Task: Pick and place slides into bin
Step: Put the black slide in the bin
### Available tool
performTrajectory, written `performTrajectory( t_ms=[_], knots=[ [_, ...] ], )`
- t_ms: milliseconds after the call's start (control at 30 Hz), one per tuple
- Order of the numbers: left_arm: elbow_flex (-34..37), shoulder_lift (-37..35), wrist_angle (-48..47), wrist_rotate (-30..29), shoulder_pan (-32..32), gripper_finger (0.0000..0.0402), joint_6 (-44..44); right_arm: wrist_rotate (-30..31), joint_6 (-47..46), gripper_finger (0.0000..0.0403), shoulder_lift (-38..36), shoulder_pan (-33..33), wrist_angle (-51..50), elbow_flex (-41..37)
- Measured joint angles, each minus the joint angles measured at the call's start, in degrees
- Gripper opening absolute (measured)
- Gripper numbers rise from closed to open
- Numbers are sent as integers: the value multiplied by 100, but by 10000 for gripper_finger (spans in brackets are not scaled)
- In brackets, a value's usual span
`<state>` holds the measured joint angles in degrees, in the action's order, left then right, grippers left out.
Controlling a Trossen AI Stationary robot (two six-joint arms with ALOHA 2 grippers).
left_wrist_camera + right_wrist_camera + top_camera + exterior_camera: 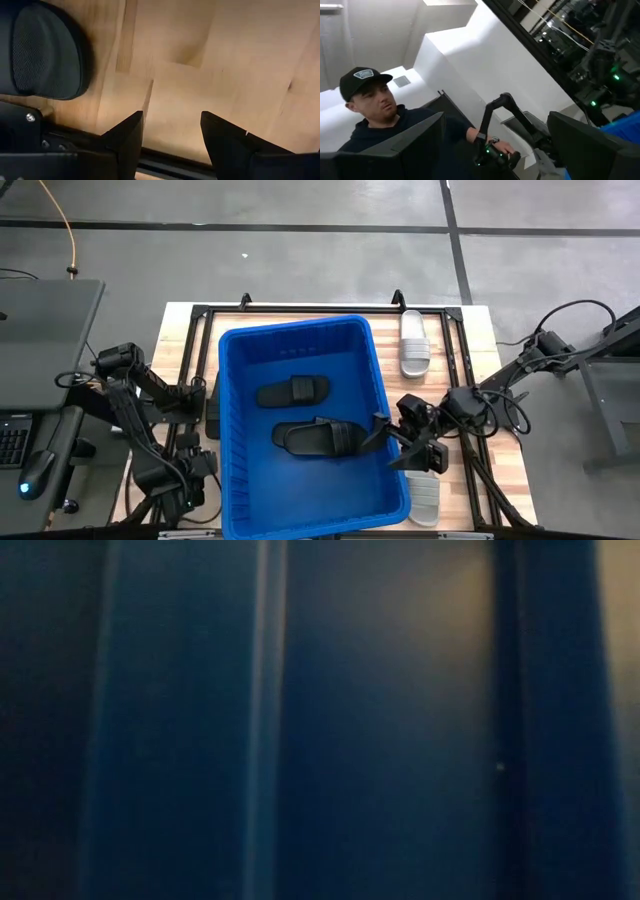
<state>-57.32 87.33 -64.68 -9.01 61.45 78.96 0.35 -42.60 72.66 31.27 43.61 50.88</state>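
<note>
Blue plastic, the bin (300,430) fills the middle of the wooden table (480,350) and holds three black slides (292,392). The right gripper (385,435), fingers spread and empty, reaches over the bin's right wall, just beside the nearest black slide (320,438). Two pale slides lie outside: one (414,343) clear, another (424,498) partly hidden under that arm. The left gripper (171,137) hangs parted above bare wood.

Dark jointed arms (150,385), black cables (560,315)
</note>
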Motion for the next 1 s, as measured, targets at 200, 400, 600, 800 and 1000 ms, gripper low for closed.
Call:
performTrajectory(
  t_ms=[200, 400, 600, 800, 1000],
  knots=[
    [46, 35, -388, -339, 2, 191, -217, 234, -278, 339, 0, 0, -369, 1],
    [44, 35, -435, -640, 2, 191, -224, 542, -646, 337, 2, -17, -413, 1],
    [44, 35, -821, -1122, 7, 191, -104, 761, -803, 339, -1, -22, -130, 4],
    [44, 89, -954, -1679, 7, 221, -194, 1147, -1284, 338, 0, -22, -427, 4],
    [104, 324, -1019, -1946, 3, 273, -375, 1380, -1447, 337, 4, -2, -602, 4]
  ],
)
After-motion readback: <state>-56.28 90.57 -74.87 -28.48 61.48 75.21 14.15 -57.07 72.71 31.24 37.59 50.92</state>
